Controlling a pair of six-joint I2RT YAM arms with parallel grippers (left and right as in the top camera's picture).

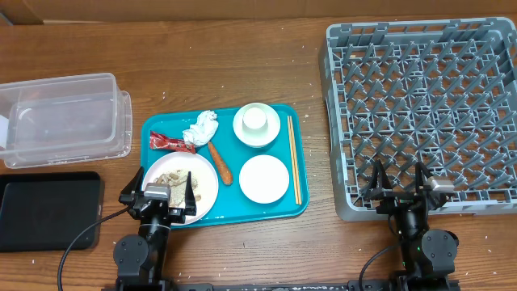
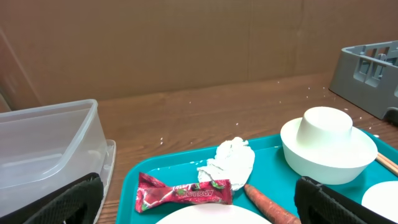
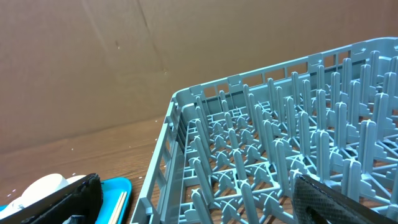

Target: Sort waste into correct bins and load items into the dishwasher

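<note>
On the teal tray (image 1: 166, 125) lie a red snack wrapper (image 1: 171, 143) (image 2: 184, 192), a crumpled white tissue (image 1: 200, 128) (image 2: 229, 160), an orange carrot stick (image 1: 220, 162) (image 2: 268, 205), a plate with beige food scraps (image 1: 179, 184), an empty plate (image 1: 264, 179), a bowl (image 1: 257, 127) (image 2: 328, 152) with a small white cup turned over in it, and wooden chopsticks (image 1: 295, 158) (image 3: 102, 207). My left gripper (image 1: 161, 194) (image 2: 199, 214) is open and empty over the scraps plate. My right gripper (image 1: 399, 186) (image 3: 199, 205) is open and empty at the grey dish rack's (image 1: 420, 105) (image 3: 280, 143) front edge.
A clear plastic tub (image 1: 60, 117) (image 2: 43, 149) stands at the far left, with a flat black tray (image 1: 48, 210) in front of it. A cardboard wall closes the back of the wooden table.
</note>
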